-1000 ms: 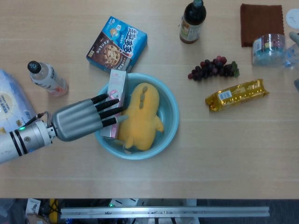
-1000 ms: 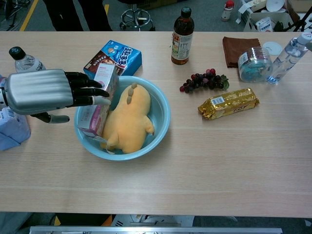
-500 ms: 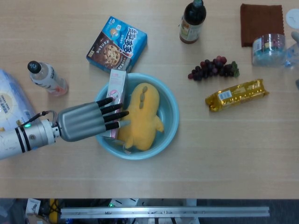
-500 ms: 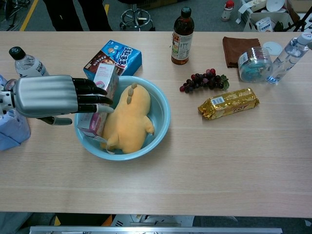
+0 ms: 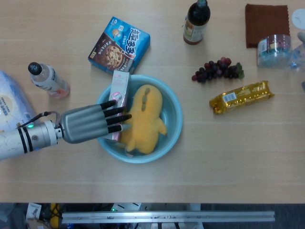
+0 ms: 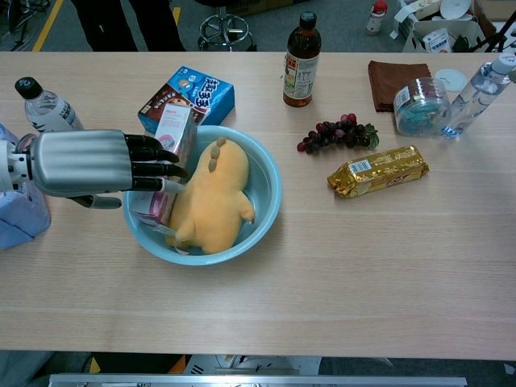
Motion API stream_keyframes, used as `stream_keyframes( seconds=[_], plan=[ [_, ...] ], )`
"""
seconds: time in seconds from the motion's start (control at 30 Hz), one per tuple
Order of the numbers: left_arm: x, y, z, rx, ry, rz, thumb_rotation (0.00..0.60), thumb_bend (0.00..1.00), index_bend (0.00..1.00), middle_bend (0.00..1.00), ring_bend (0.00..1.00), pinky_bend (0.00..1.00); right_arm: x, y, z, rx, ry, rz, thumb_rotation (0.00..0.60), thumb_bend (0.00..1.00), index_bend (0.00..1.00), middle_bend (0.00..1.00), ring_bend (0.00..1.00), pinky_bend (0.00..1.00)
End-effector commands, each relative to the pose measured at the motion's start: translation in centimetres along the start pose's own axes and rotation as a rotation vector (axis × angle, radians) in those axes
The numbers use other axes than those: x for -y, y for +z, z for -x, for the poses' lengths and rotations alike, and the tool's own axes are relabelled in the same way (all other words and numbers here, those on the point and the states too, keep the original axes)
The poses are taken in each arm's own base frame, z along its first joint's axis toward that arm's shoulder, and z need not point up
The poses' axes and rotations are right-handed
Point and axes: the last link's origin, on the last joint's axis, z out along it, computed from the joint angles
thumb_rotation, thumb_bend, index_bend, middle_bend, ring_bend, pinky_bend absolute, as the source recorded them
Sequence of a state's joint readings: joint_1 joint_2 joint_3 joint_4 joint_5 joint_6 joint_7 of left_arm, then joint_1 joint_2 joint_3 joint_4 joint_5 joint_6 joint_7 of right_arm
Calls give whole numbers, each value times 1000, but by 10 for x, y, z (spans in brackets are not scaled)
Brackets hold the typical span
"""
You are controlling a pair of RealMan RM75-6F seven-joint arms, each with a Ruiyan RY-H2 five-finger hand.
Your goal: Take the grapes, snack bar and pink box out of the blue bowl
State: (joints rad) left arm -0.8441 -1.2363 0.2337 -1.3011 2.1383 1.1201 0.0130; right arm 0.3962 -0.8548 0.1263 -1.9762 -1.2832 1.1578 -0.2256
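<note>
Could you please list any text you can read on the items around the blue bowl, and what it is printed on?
No text can be read with confidence.
Blue cookie box: large white characters, too blurred to read.
Dark bottle: label print too small.
Gold snack bar: white sticker, unreadable.
Pink box: print too small.

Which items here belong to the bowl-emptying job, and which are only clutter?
Job: blue bowl, pink box, grapes, snack bar, left hand.
Clutter: yellow plush toy, cookie box, dark bottle, brown cloth, small water bottle.
</note>
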Motion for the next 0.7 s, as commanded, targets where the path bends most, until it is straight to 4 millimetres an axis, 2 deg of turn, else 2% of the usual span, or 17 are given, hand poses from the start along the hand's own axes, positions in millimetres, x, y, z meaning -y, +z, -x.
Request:
stream_keyframes(
  seconds=[0.03,0.23,0.37,0.7],
  plan=[
    [0,1,4,3,-4,4,600,297,156,82,93,206,0,0,0,0,2,2,600,292,0,146,111,322],
    [0,3,12,-13,11,24,600,298,281,118,133,327,0,-1,0,2,6,6,600,291,0,152,115,324],
    [0,3,11,-55,2,26,600,298,362,191,215,452,1,-1,0,3,10,5,600,292,0,155,117,326],
    [-1,3,13,-109,6,43,600,298,443,314,350,628,2,-1,-1,3,13,5,600,292,0,160,118,326]
  ],
)
